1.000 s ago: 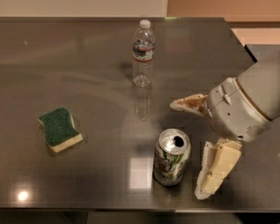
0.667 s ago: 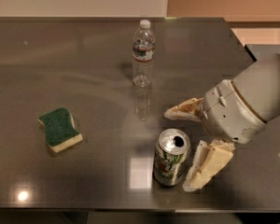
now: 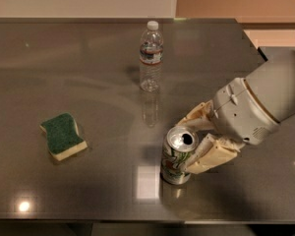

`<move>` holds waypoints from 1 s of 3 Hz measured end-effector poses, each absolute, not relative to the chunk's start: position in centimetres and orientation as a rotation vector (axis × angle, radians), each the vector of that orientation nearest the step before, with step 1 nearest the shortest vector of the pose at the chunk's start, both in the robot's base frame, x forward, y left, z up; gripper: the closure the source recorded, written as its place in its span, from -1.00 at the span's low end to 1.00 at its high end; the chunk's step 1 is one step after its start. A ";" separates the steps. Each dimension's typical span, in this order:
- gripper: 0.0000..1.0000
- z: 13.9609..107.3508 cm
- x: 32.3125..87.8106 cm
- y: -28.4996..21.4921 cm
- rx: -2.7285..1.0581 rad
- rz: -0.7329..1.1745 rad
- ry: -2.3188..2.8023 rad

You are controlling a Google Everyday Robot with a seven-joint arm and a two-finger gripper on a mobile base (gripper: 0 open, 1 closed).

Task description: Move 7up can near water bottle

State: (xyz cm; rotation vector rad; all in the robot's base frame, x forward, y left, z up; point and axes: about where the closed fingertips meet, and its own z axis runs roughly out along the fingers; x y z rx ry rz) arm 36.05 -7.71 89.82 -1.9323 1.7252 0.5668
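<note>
The 7up can (image 3: 176, 157), silver with a white-and-green side and an open top, stands on the dark table near its front edge. My gripper (image 3: 184, 147) reaches in from the right. Its two tan fingers (image 3: 209, 156) sit on either side of the can, one behind it and one in front, and are still closing on it. The water bottle (image 3: 151, 55), clear with a white cap and a red-striped label, stands upright further back, a little left of the can and well apart from it.
A green-and-yellow sponge (image 3: 62, 135) lies at the left of the table (image 3: 88, 73). The table's front edge runs just below the can. My large grey arm (image 3: 265, 102) fills the right side.
My gripper has moved left onto the can and its fingers have drawn together around it. The can has shifted very slightly; the bottle and sponge have stayed put.
</note>
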 end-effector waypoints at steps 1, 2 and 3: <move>0.76 90.5 39.1 -8.5 -1.870 0.525 1.784; 1.00 90.7 43.2 -9.2 -1.796 0.485 1.859; 1.00 90.5 47.5 -9.9 -1.722 0.460 1.935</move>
